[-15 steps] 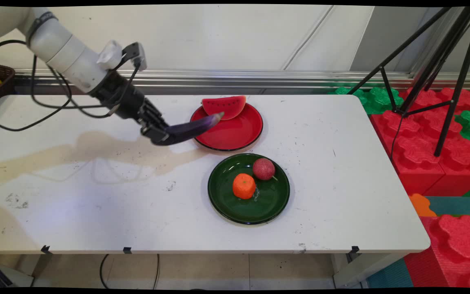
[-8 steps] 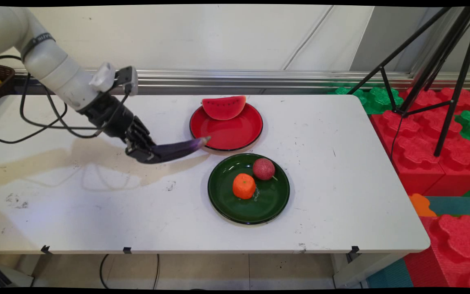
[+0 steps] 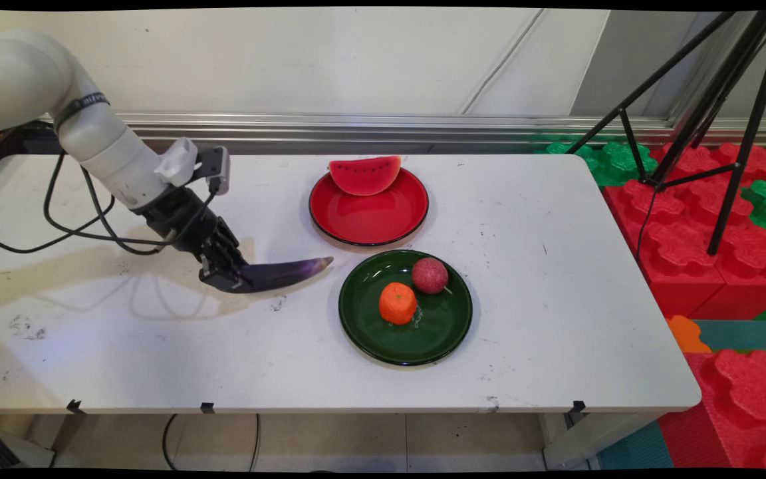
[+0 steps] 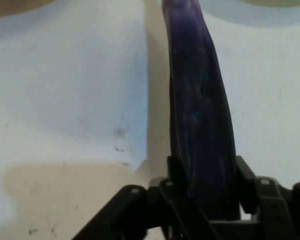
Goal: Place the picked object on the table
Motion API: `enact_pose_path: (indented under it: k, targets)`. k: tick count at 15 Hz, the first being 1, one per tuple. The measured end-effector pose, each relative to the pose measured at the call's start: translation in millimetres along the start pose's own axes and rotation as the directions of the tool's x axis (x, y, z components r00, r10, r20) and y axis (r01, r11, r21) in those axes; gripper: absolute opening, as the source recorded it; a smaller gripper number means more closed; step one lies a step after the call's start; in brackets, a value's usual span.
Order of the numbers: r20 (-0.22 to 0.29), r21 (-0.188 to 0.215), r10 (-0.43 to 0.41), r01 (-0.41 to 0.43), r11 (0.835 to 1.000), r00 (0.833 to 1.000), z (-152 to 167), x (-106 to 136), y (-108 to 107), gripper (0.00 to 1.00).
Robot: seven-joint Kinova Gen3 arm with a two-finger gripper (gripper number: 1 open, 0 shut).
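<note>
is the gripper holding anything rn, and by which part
Yes: the gripper is shut on a purple eggplant, gripping it at one end, so the rest sticks out toward the green plate.

White table (image 3: 556,319) before pale wall (image 3: 356,60); tripod (image 3: 709,126) over foam blocks (image 3: 709,226).

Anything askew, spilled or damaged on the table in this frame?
Nothing spilled or damaged. The watermelon slice overhangs the red plate's far rim. The end effector is shut on the eggplant just above the table.
</note>
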Motion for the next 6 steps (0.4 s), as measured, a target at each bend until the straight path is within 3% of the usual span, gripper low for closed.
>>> enact_pose_path:
  k: [1, 6]
  targets:
    - [0.003, 0.000, 0.000, 0.000, 1.000, 1.000, 2.7, -0.6, -0.4, 1.00]
    - [0.008, 0.013, -0.010, 0.010, 1.000, 1.000, 5.8, -3.7, -3.8, 1.00]
